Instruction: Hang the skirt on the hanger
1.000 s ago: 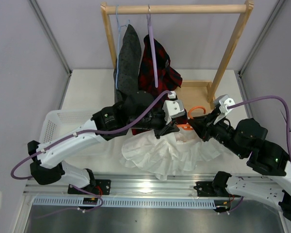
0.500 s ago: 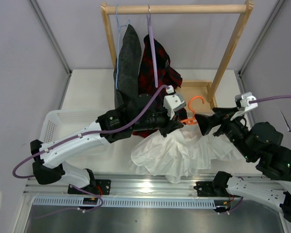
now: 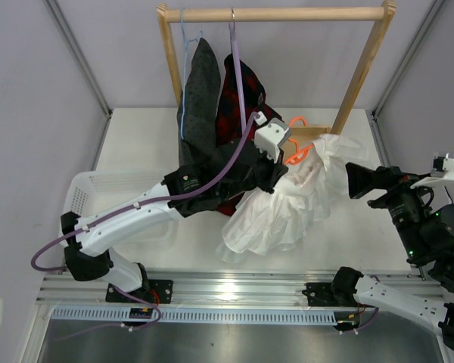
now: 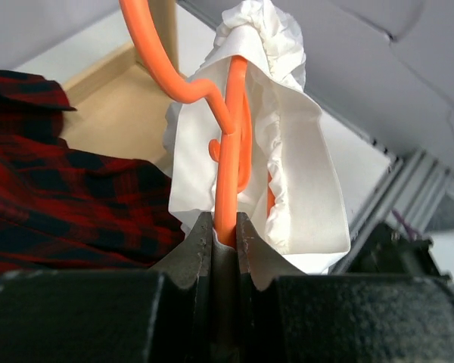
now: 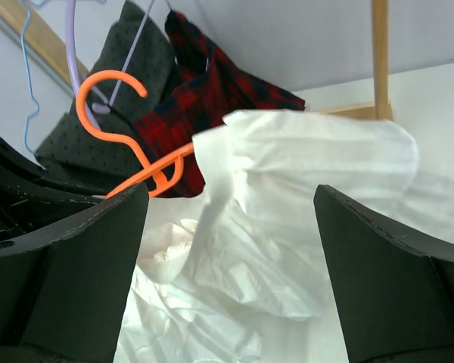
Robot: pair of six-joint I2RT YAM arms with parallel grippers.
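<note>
From above, the left gripper is raised in front of the wooden clothes rack, level with its lower crossbar, and is pinched shut on the orange hanger. The hanger's hook points up toward the rack's right post. The white skirt is draped over the hanger. One bunched end pokes out toward the rack's right post, and the rest trails down toward the near edge of the table. The right gripper sits to the right of the rack and nearer than its foot. It is clear of the skirt, with nothing in it. On the rack's rail, the dark grey garment hangs on a light blue hanger. The red-black plaid shirt hangs on a purple hanger.

In the left wrist view, the fingers clamp the hanger's near shoulder tight, just beside its neck. The skirt's ruffled waistband is gathered over the far shoulder of the hanger. The plaid shirt is to the left, and the rack's base board lies beyond.

In the right wrist view, the fingers are spread wide and hold nothing. The skirt hangs ahead of them, in front of the rack's right post. The hanger pokes out of the skirt's left side, toward the plaid shirt.
</note>
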